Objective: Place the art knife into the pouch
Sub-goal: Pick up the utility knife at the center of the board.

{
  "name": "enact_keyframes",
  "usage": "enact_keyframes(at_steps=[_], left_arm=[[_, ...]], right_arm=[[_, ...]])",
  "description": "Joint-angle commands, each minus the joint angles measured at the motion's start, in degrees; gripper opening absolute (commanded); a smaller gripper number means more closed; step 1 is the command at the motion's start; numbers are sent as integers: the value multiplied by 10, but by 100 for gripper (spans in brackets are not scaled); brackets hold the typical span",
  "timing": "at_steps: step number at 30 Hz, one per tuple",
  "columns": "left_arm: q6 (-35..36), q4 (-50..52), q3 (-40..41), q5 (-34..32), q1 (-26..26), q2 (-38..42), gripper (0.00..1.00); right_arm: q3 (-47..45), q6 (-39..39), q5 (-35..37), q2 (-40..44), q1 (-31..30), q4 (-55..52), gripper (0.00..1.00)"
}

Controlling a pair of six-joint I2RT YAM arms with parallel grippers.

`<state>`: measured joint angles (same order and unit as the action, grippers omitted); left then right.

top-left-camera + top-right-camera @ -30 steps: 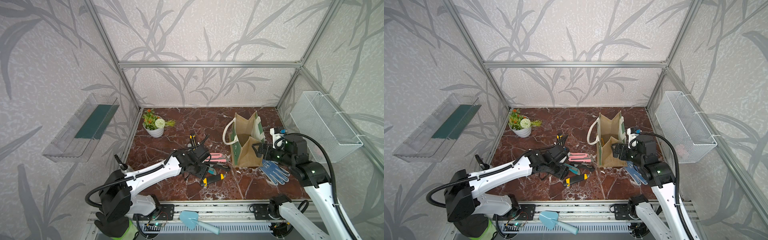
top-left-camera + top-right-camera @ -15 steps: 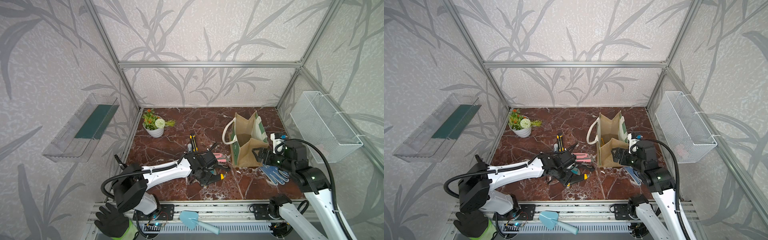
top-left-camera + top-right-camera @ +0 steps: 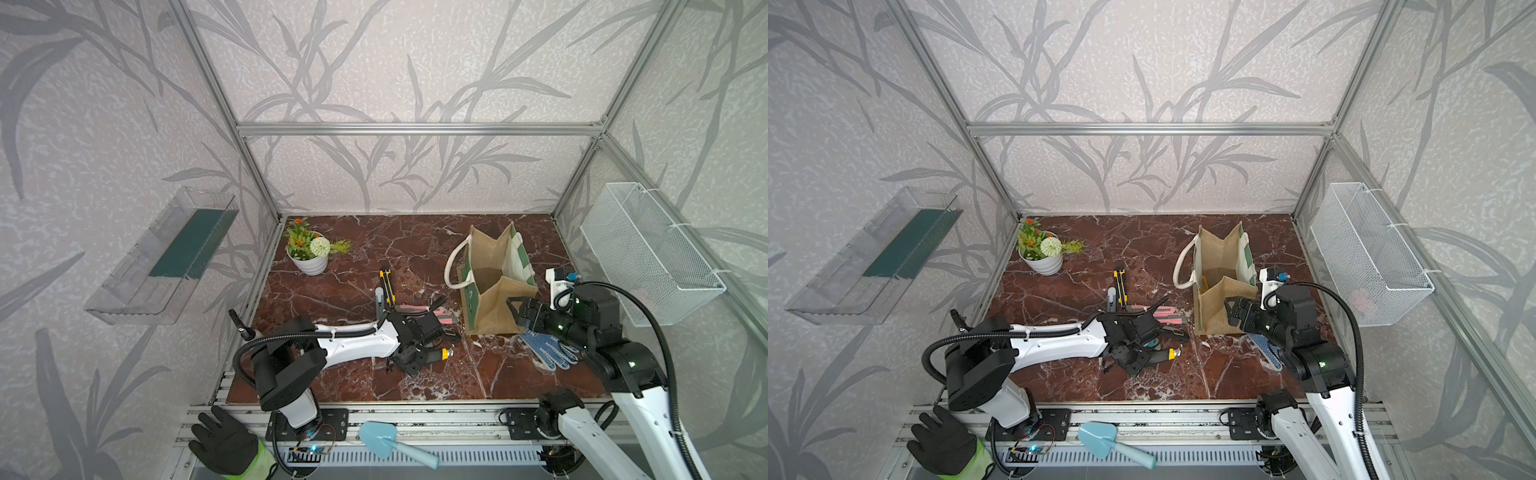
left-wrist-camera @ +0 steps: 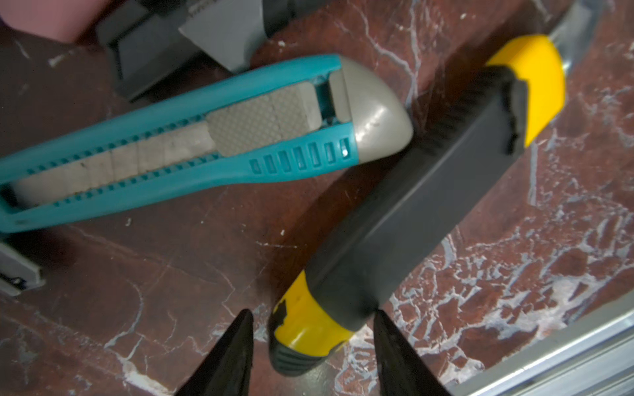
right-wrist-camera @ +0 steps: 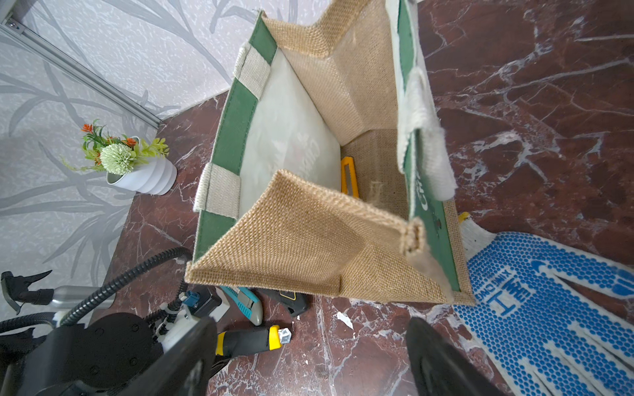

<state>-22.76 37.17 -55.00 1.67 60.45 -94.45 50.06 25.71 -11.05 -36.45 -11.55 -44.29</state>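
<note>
Lying flat on the red marble desk point(image 3: 415, 249) in both top views was the art knife point(image 3: 439, 353) point(image 3: 1163, 355), black-handled with yellow ends, near the pouch point(image 3: 494, 303) point(image 3: 1219, 307) but outside it. The left fingers point(image 3: 411, 362) point(image 3: 1129, 361) were lowered over its rear end. The pouch stood upright with its mouth open. The right fingers point(image 3: 512, 309) point(image 3: 1230, 309) were just at its near wall, and a blue-dotted glove point(image 3: 548, 353) lay beside its base. Left wrist view: the left fingers point(image 4: 236, 349) were apart, one on each side of the art knife's point(image 4: 411, 212) yellow butt. A strip of desk showed between one finger and the handle, so the grip was not yet closed. A teal cutter point(image 4: 171, 154) lay alongside, its grey nose right up at the black handle. Right wrist view: the right fingers point(image 5: 432, 353) were spread wide and held nothing, in front of the pouch point(image 5: 302, 247). A yellow cutter point(image 5: 349, 175) lay inside on the pouch's floor. The art knife point(image 5: 247, 341) lay on the desk outside, and the glove point(image 5: 549, 291) touched the pouch's corner.
</note>
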Motion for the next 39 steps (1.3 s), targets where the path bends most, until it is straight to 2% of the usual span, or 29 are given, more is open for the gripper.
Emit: enact_keyframes(at_steps=[1,24,39], left_arm=[[-7,-4,1,-17,2,-12,48],[-2,0,-21,-35,3,-69,36],[10,1,-51,-31,3,-97,41]], right_arm=[[2,2,8,2,1,-9,87],[8,8,28,-9,1,-6,87],[6,7,33,-3,1,-10,87]])
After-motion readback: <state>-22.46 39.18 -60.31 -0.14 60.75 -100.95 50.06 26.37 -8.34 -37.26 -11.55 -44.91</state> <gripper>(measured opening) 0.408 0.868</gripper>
